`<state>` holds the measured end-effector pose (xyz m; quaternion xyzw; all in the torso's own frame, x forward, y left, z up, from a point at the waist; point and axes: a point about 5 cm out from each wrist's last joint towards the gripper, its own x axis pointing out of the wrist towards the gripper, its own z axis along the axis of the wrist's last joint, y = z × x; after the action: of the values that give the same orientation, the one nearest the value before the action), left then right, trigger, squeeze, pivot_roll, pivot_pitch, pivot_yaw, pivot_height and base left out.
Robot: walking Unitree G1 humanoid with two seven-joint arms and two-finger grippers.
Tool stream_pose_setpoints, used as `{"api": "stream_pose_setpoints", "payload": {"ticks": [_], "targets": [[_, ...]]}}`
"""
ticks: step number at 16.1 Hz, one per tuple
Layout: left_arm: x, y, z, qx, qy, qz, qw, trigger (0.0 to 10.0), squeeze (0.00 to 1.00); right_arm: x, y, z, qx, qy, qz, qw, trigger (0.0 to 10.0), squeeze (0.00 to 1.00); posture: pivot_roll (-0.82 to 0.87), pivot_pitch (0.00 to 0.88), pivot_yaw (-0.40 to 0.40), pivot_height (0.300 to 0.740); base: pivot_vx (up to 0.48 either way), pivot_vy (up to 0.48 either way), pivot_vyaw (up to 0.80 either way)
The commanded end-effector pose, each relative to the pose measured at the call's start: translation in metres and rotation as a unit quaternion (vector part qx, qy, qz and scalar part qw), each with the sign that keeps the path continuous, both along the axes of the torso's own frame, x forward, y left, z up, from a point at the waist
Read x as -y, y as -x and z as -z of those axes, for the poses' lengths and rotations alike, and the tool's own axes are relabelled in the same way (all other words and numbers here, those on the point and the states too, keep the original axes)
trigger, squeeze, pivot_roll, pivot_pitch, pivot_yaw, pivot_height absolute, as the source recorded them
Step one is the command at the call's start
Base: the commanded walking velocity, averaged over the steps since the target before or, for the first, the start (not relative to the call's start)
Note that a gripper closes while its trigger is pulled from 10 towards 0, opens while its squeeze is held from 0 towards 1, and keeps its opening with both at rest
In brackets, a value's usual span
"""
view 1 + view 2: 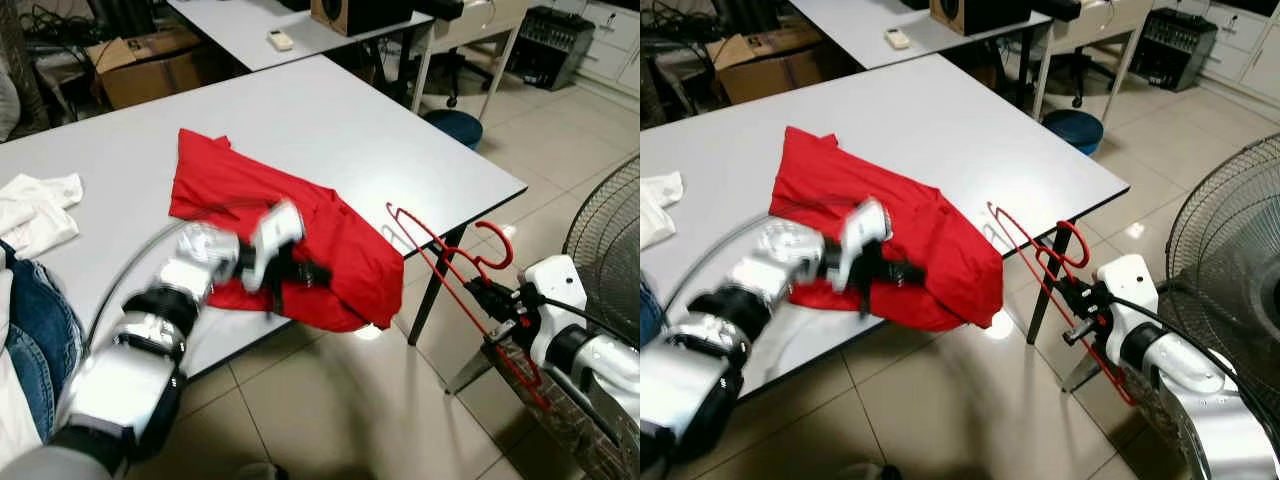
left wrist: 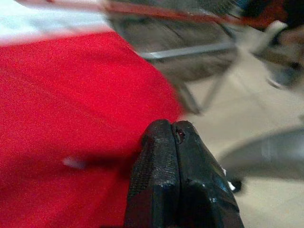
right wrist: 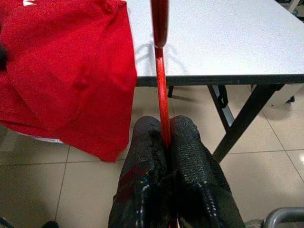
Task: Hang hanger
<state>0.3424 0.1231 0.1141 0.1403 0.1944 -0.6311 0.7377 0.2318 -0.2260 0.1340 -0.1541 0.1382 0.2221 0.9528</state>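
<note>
Nearest the robot, off the desk's corner and over the tiled floor [image 1: 330, 400], the right hand [image 1: 487, 292] is clamped on the upper bar of the red hanger [image 1: 455, 280]; the right wrist view shows the wire pinched between its two black fingers [image 3: 187, 142]. From that grip the hanger's long axis runs up and away toward the desk [image 1: 400, 140], its far shoulder reaching the desk edge and its hook [image 1: 497, 245] curling upward just above the hand. To the left, the left hand [image 1: 275, 272] sits at the near edge of the red shirt [image 1: 290, 230] with its fingers pressed together, and a fold of cloth seems caught between them, though the blur leaves that uncertain. The shirt lies spread on the desk, its lower part hanging over the edge beside the hanger. The coming move probably turns on this: the hanger's tip points at the shirt's draped end, and the right arm alone carries it, so the left hand can bring the shirt to it. Farther back lie white cloth [image 1: 35, 205] on the desk and a fan [image 1: 610, 230] at the right.
</note>
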Motion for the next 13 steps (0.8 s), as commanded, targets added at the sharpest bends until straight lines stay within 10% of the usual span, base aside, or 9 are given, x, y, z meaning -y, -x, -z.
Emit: {"api": "stream_pose_setpoints", "payload": {"ticks": [1, 6, 9, 11, 13], "targets": [[0.001, 0.002, 0.005, 0.003, -0.024, 0.008, 1.0, 0.0, 0.0, 0.002, 0.002, -0.003, 0.003, 0.009, -0.004, 1.0, 10.0, 0.0, -0.1, 0.059, 0.063, 0.74, 0.0, 0.0, 0.0], [-0.005, -0.008, 0.023, 0.051, -0.089, -0.136, 0.985, 0.0, 0.0, 0.005, 0.003, -0.007, 0.002, 0.017, -0.006, 1.0, 10.0, 0.0, -0.13, 0.063, 0.057, 0.74, 0.0, 0.0, 0.0], [-0.019, -0.03, 0.013, 0.119, -0.092, -0.346, 0.926, 0.0, 0.0, 0.008, 0.001, -0.008, 0.003, 0.021, 0.0, 1.0, 10.0, 0.0, -0.13, 0.062, 0.052, 0.74, 0.0, 0.0, 0.0], [-0.043, -0.042, 0.002, 0.178, -0.119, -0.494, 0.842, 0.0, 0.0, 0.008, -0.005, -0.009, 0.01, 0.023, 0.008, 1.0, 10.0, 0.0, -0.13, 0.056, 0.053, 0.74, 0.0, 0.0, 0.0], [-0.054, -0.045, -0.004, 0.197, -0.127, -0.541, 0.808, 0.0, 0.0, 0.009, -0.006, -0.009, 0.014, 0.024, 0.017, 0.999, 10.0, 0.0, -0.13, 0.056, 0.059, 0.74, 0.0, 0.0, 0.0]]}}
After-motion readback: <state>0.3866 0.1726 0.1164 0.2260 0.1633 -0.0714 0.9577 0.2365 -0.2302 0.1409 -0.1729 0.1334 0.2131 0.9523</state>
